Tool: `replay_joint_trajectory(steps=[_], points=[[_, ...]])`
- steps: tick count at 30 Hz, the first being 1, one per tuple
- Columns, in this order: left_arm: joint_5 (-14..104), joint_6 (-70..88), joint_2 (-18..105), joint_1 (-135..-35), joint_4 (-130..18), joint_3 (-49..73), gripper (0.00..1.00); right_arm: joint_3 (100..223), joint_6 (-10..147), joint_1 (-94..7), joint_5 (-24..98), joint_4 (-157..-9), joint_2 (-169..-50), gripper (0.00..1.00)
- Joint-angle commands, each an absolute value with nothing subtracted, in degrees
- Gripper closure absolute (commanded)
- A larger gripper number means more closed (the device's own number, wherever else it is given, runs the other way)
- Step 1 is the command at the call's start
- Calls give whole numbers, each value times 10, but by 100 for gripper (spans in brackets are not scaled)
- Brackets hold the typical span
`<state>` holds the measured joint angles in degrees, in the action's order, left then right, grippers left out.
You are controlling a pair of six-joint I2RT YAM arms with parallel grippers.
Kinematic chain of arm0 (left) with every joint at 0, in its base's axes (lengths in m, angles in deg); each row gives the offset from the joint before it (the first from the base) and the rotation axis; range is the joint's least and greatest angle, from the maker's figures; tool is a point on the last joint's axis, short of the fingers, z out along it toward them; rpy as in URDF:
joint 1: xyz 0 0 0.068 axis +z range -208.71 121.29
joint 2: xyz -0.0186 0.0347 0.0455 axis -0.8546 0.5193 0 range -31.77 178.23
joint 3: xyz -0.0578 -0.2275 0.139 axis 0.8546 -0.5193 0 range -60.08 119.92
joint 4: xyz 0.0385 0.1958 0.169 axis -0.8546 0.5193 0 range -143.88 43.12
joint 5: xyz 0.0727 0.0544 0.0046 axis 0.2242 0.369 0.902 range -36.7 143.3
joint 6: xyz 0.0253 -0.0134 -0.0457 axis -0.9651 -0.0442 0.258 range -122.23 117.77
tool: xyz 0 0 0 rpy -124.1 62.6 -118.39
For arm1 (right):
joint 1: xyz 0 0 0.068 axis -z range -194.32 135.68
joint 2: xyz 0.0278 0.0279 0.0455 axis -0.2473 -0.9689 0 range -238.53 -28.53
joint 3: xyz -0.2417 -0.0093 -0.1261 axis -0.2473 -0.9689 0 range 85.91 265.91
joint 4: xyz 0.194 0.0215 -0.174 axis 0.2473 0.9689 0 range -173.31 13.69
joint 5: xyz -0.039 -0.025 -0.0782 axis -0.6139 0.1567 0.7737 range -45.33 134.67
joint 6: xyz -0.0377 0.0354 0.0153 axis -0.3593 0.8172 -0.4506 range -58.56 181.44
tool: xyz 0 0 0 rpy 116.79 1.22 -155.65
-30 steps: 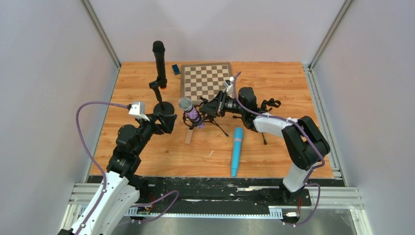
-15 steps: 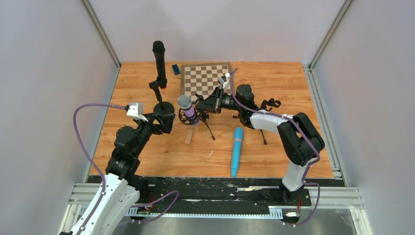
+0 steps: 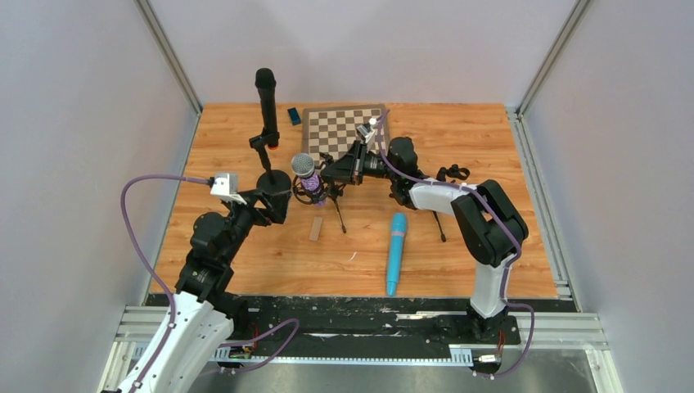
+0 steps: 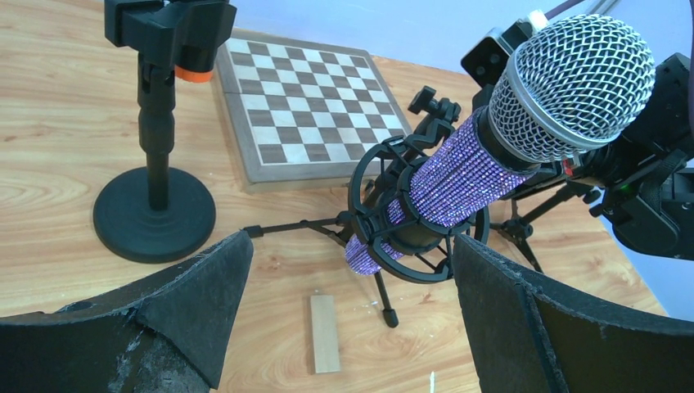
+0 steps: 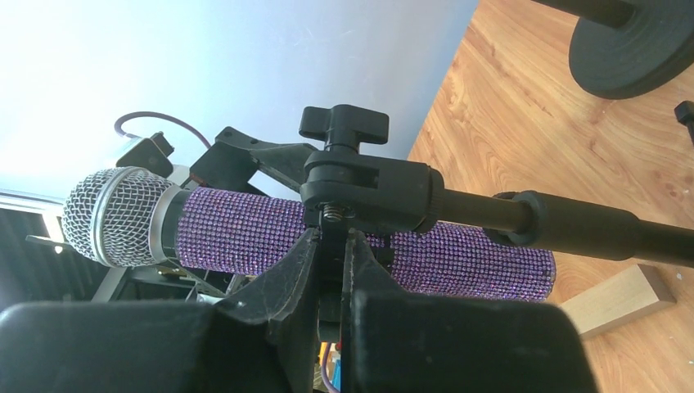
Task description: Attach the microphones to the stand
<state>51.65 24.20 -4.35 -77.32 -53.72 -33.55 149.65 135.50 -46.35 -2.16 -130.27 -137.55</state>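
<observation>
- Where the left arm reaches over the table [image 3: 491, 139], the left gripper [image 3: 277, 201] hovers just beside the round-base stand [image 3: 272, 180]. Its fingers [image 4: 192, 307] are spread as wide as they go and hold nothing.
- Upright in that stand's clip sits the black microphone [image 3: 265, 98], its orange end pointing down and its head up.
- Just right of the round base is the purple microphone [image 4: 458, 176]. It sits tilted through the shock-mount ring [image 4: 421, 274] of the tripod stand [image 3: 338, 217], with the silver grille raised toward the left arm's camera.
- Behind the purple microphone, the right gripper [image 5: 331, 246] comes in from the right. Its fingers are pinched nearly closed on the bracket of the tripod stand, directly under the clamp knob, and they do not touch the microphone itself.
- On the wood below the tripod lies a small wooden block [image 3: 316, 229]. The chessboard [image 3: 344, 135] lies at the far edge.
- Farther right, the light blue microphone [image 3: 396, 250] lies flat on the table, apart from both grippers and in no stand.
</observation>
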Motion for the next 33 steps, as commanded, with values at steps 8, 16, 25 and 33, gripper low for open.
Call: replay_joint_trajectory(steps=[8, 16, 25, 33], points=[[528, 228, -48, -771, -543, -325, 0, 1575, 1345, -474, -30, -1324, -1366, 100], [530, 230, -50, -771, -541, -325, 0, 1597, 1354, -476, -35, -1304, -1356, 100], [530, 232, -54, -771, -541, -326, 0, 1592, 1349, -476, -32, -1297, -1357, 99], [531, 231, -56, -771, -542, -325, 0, 1585, 1361, -476, -34, -1311, -1370, 77]])
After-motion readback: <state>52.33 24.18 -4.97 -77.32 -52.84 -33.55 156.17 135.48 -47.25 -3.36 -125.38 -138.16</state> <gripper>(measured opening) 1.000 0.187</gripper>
